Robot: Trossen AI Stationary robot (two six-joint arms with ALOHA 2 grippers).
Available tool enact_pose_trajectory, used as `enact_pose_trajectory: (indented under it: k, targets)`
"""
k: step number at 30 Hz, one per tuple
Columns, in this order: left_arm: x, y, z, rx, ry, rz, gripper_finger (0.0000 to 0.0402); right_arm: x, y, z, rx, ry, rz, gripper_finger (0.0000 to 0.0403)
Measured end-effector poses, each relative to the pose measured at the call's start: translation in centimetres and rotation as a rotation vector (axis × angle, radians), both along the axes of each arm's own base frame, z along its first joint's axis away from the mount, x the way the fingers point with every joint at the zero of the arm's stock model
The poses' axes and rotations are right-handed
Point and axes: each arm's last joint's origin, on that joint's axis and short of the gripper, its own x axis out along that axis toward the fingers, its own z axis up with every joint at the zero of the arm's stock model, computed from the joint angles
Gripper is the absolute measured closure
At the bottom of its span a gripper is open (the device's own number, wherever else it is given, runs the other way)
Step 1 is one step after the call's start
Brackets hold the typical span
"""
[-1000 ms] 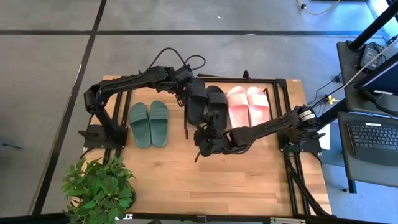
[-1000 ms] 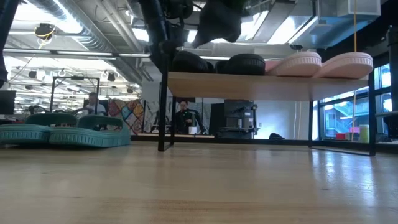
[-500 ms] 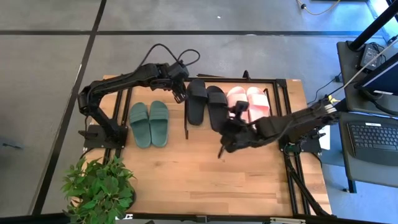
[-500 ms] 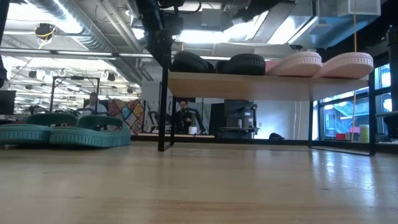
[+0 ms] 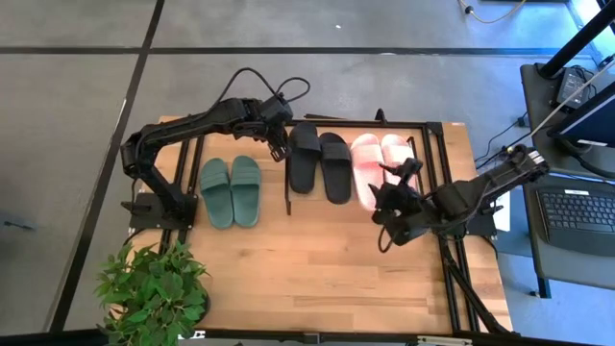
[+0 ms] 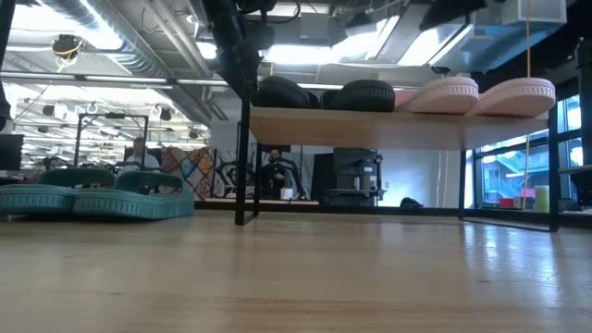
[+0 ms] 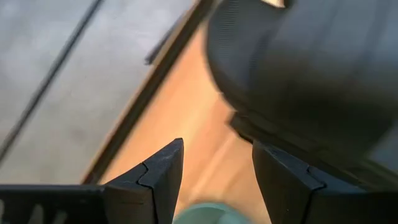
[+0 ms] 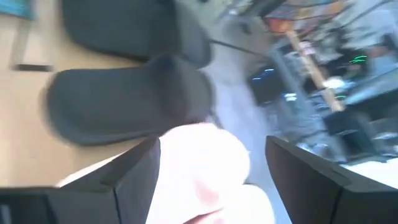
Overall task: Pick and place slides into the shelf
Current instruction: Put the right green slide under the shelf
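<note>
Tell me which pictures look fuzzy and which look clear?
The right wrist view is smeared: the black slide sandals and the light pink slide sandal have soft edges. The left wrist view is blurry too, with a black sandal just a dark blob. The high view and low view look clear; bright ceiling lights glare in the low view.
</note>
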Motion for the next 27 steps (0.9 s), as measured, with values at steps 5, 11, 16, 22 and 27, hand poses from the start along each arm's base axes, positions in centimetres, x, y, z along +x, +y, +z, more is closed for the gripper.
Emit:
enact_pose_trajectory:
  k: [5,11,16,22,27]
  targets:
    - [0.2,-0.1,0.0,-0.046,-0.04,-0.034,0.0217,0.0,-0.4,-1.3,0.116,-0.016,0.114,0.0116]
    - [0.2,-0.1,0.1,-0.047,-0.043,-0.028,0.0217,1.3,0.2,-2.1,0.217,-0.047,0.367,0.0116]
    - [0.3,-0.5,0.1,-0.056,-0.045,-0.052,0.0217,1.3,0.5,-2.5,0.208,-0.033,0.427,0.0116]
    - [-0.7,-2.8,2.6,-0.035,-0.129,-0.159,0.0217,0.5,1.3,-2.6,0.242,-0.006,0.477,0.0116]
    - [-2.5,-4.9,4.5,-0.015,-0.293,-0.262,0.0217,0.0,1.5,-2.4,0.238,0.005,0.492,0.0116]
